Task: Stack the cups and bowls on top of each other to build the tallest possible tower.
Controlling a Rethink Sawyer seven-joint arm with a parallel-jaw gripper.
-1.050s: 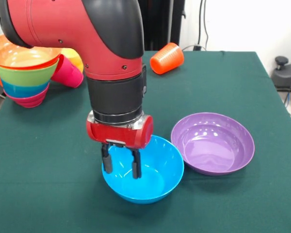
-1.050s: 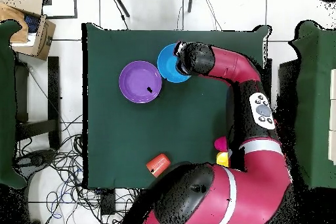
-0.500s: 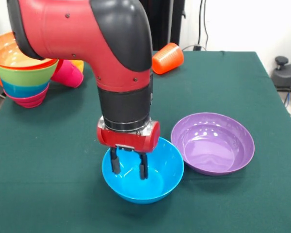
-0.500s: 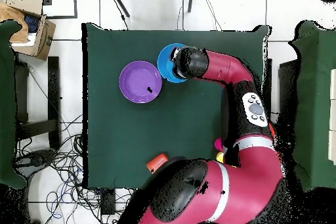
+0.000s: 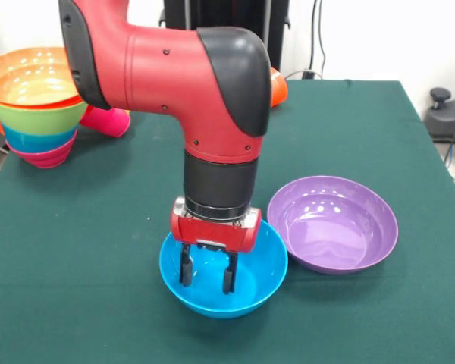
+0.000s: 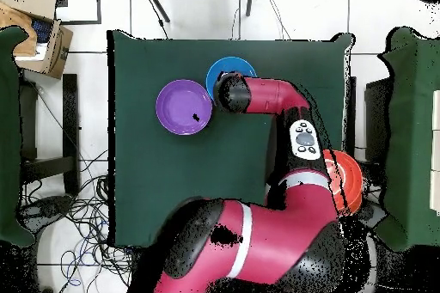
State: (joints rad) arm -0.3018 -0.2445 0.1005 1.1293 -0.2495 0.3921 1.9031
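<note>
My gripper point(image 5: 207, 274) is open, and both fingers point down inside the blue bowl point(image 5: 254, 273), near its middle, with nothing between them. In the overhead view the arm's wrist covers the gripper and most of the blue bowl point(image 6: 226, 67). The purple bowl point(image 5: 334, 224) sits empty just right of the blue one, rims almost touching, and it also shows clear of the arm as the purple bowl point(image 6: 183, 106). At the far left stands the tower point(image 5: 34, 106), with orange on green on blue on magenta. A red-pink cup point(image 5: 106, 120) lies beside it. An orange cup point(image 5: 277, 85) peeks from behind the arm.
The green tablecloth point(image 5: 76, 227) covers the whole table. My arm's big red elbow spans the view from the top left. A cardboard box point(image 6: 39, 36) sits on the floor beyond the table's corner, and cables lie beside it.
My gripper has shifted right and sunk lower into the blue bowl, still open. The arm has swung across and now hides most of the orange cup. The bowls have not moved.
</note>
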